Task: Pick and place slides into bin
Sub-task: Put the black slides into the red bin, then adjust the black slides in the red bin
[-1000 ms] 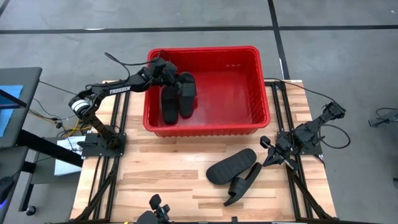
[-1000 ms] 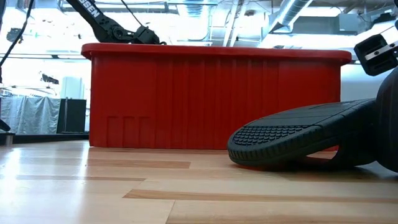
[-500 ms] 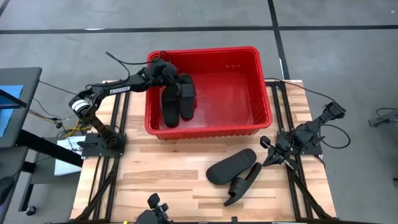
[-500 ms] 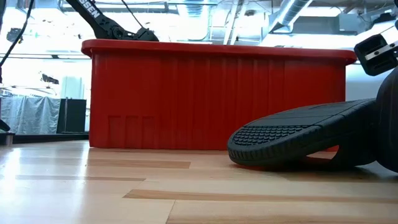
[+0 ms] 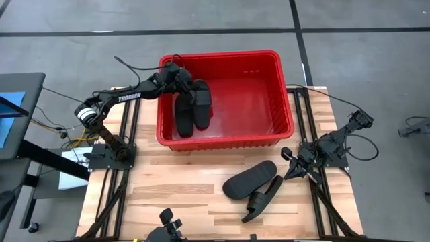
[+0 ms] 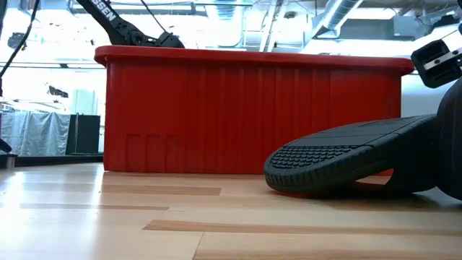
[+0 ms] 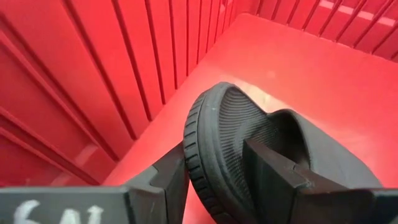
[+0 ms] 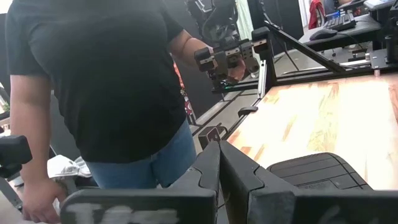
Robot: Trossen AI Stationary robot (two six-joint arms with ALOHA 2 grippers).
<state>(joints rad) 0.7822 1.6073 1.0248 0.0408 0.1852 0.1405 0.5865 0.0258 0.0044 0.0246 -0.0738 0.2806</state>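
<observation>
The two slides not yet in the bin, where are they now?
In the high view, the two loose slides lie overlapping on the wooden table, in front of the red bin toward its right end, near the right gripper.

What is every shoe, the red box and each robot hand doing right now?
Left gripper: clamped on a slide's edge, inside the bin.
Right gripper: shut, empty, at the table's right edge.
Bin: upright, holding two slides.
Other two slides: on the table, overlapping, in front of the bin.
</observation>
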